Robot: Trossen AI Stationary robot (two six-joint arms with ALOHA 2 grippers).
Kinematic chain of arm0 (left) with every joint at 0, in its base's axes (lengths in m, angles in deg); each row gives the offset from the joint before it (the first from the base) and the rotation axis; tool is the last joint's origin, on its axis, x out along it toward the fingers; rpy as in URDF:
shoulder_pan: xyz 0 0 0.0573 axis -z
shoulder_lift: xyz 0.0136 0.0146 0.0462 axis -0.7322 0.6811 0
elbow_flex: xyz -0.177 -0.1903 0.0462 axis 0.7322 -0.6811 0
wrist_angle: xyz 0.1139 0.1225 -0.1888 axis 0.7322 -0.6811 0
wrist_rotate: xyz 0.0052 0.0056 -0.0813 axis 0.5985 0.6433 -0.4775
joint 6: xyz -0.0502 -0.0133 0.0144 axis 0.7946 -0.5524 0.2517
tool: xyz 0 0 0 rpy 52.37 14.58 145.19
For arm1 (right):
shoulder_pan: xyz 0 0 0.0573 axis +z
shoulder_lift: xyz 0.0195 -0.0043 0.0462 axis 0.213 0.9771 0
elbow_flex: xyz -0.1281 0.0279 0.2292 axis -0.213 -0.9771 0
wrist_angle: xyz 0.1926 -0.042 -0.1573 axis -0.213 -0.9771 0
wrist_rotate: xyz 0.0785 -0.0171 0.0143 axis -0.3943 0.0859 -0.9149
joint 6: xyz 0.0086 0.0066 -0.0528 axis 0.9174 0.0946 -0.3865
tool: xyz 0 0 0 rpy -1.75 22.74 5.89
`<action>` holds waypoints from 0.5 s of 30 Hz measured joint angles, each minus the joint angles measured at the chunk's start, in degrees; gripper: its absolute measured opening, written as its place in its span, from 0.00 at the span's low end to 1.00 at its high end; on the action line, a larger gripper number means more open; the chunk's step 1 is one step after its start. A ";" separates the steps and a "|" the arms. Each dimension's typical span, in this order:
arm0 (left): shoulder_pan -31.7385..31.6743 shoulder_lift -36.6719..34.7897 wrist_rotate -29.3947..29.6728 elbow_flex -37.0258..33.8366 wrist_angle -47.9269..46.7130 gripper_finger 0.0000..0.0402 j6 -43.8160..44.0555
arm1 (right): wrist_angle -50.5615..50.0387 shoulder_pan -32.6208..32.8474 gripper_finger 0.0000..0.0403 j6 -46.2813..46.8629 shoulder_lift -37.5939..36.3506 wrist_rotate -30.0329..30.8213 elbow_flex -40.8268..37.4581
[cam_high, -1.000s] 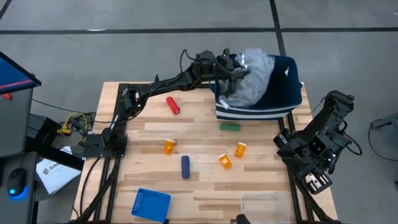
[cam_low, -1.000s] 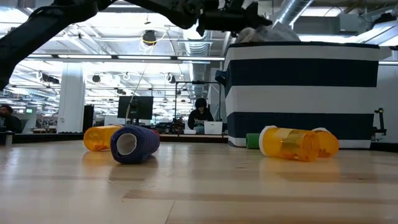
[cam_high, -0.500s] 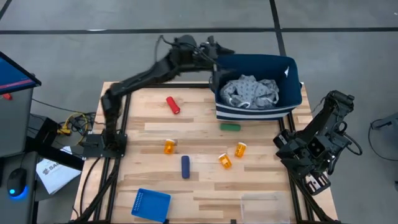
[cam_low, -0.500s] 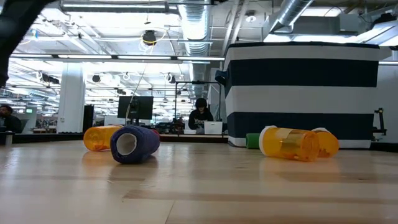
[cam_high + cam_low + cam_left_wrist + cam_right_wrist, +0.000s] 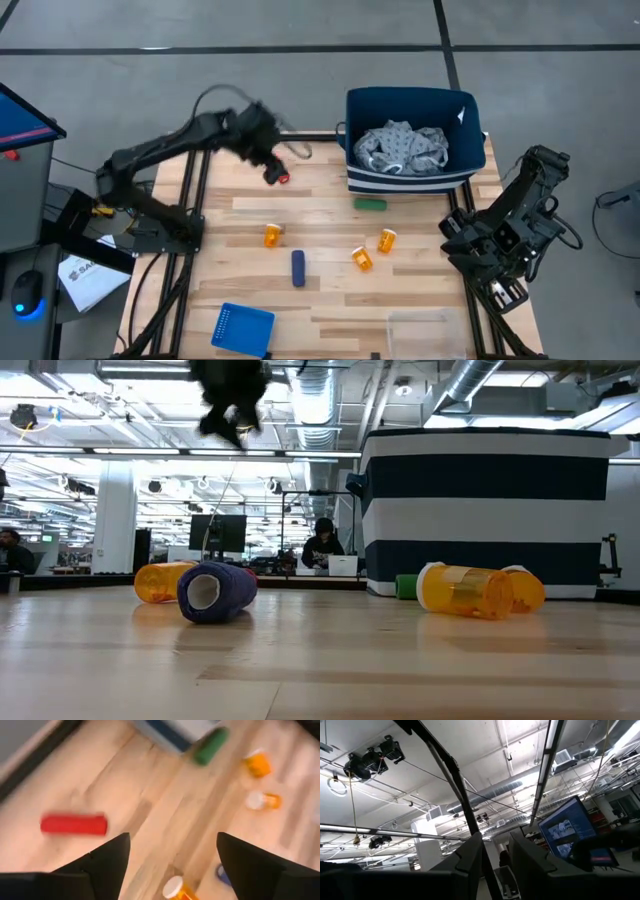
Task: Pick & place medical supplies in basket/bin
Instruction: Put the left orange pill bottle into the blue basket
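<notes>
While left tool (image 5: 268, 160) hovers spread — red cylinder (image 5: 279, 174) beneath, pill bottles (image 5: 273, 236) scattered

No writing could be read anywhere. The white paper (image 5: 82, 277) off the table's edge at about eight o'clock carried dark print, too small to make out. The white tag (image 5: 462, 115) on the navy bin (image 5: 470, 165) showed no legible mark. The screens (image 5: 217, 533) in the room behind were too far to read, and the pill bottles (image 5: 466, 590) showed labels too blurred to read.
</notes>
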State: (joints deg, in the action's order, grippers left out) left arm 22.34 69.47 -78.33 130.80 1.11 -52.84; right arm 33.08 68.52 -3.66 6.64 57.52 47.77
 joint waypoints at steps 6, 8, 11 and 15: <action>-3.44 -15.46 13.63 -28.63 34.06 0.67 30.58 | 0.06 0.00 0.24 0.54 0.00 -0.02 0.00; -4.93 -16.46 14.24 -34.91 41.54 0.66 37.65 | 0.07 0.00 0.24 0.63 0.00 -0.02 0.00; -6.95 -15.94 14.03 -39.55 46.43 0.63 40.33 | 0.13 0.00 0.24 0.65 0.00 -0.02 0.00; -10.04 -14.83 5.85 -41.19 43.79 0.59 30.50 | 0.27 0.00 0.24 1.72 0.00 -0.02 0.00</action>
State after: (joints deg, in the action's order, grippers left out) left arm 12.29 54.64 -72.47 89.62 44.91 -22.34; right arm 33.35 68.52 -1.94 6.64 57.51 47.77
